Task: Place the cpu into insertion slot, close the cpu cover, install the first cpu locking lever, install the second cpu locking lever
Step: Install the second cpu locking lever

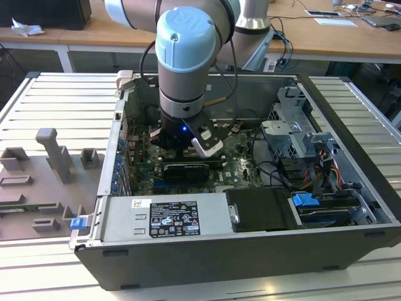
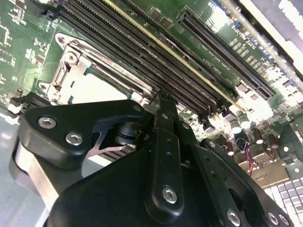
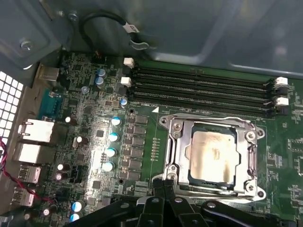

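Note:
The cpu (image 3: 213,155), a pale silver-beige square, lies flat in the insertion slot (image 3: 191,177) on the green motherboard. The cpu cover (image 3: 177,142), a silver frame, lies down around the chip, whose face shows through the cutout. A thin lever rod (image 3: 208,119) runs along the cover's side nearest the memory slots. My gripper (image 3: 163,183) is shut, its black fingertips together at the socket's edge; whether they pinch anything I cannot tell. In the second wrist view the gripper (image 2: 163,99) stands beside the cpu (image 2: 94,87) and cover (image 2: 71,64). In the exterior view the gripper (image 1: 180,149) reaches down into the case.
Long black memory slots (image 3: 203,90) run close beside the socket. Capacitors (image 3: 113,137) and rear ports (image 3: 33,132) lie on its other side. A black graphics card (image 1: 185,169), the power supply (image 1: 169,216) and drive cage (image 1: 301,135) crowd the open computer case (image 1: 351,113).

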Robot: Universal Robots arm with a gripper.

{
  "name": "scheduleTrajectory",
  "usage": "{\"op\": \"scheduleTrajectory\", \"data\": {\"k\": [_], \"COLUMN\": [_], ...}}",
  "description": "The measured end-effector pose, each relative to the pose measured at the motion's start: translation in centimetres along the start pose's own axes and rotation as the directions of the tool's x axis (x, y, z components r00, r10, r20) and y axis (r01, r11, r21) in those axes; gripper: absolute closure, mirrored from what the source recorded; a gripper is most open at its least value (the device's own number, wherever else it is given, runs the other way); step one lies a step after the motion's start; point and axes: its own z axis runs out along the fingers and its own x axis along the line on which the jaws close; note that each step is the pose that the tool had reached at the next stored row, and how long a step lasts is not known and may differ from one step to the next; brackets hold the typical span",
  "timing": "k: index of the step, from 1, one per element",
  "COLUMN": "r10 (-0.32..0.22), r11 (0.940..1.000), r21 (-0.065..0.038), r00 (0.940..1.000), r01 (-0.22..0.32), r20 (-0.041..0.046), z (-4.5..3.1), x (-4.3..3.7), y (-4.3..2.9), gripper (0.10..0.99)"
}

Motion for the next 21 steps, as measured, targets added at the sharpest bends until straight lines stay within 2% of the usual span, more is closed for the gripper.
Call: {"op": "scheduleTrajectory", "data": {"k": [4,6,11,18,21], "r10": [-0.016,-0.022,-0.026,-0.026,-0.026], "r11": [0.9993,0.9987,0.9986,0.9985,0.9985], "r21": [-0.035,-0.046,-0.047,-0.047,-0.047], "r00": [0.9999,0.9998,0.9997,0.9997,0.9997], "r01": [0.016,0.022,0.026,0.026,0.026], "r20": [0.0016,0.0013,0.0005,0.0007,0.0007], "z": [0.27,0.32,0.27,-1.30,-1.75], "x": [0.04,0.20,0.32,0.28,0.27], "y": [-0.06,-0.07,-0.09,0.32,0.43], "gripper": [0.980,0.980,0.980,0.980,0.980]}}
